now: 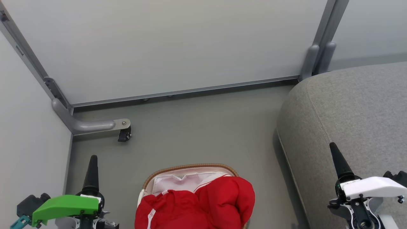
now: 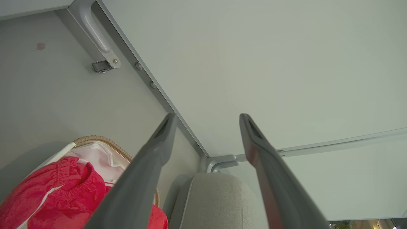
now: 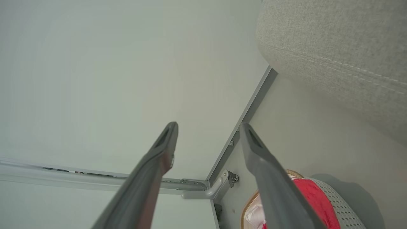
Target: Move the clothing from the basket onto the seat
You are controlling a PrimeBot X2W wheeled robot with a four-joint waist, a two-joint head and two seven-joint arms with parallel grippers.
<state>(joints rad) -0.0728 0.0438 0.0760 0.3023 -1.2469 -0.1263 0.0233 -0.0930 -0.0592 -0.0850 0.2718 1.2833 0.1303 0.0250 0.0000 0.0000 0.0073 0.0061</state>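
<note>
Grey and long, the two fingers of our left gripper point(image 2: 207, 118) stand well apart with nothing between them. They point up and away from us, towards the pale wall panels point(image 1: 175, 47). From the head, that gripper sits at the lower left under its green cover point(image 1: 63, 206). It hangs above the floor point(image 1: 197, 127), to the left of the basket and clear of it.

Our right gripper point(image 3: 208, 127) is spread the same way and is also empty. From the head we see it at the lower right under a white cover point(image 1: 372, 186), raised over the near part of the seat point(image 1: 356, 108). We cannot tell whether it touches the fabric.

Between our two arms the basket point(image 1: 190, 166) stands on the floor, just beside the seat's rounded corner. Its brown braided rim is visible at the far end. The red clothing point(image 1: 206, 203) is heaped inside it, with a white stripe showing on the left of the pile. On the right, the pile bulges up over the rim. Behind it, the white liner point(image 1: 184, 183) lies bare along the far wall of the basket.

The seat is grey cloth with a stitched seam, and no clothing lies on the part we see.
</note>
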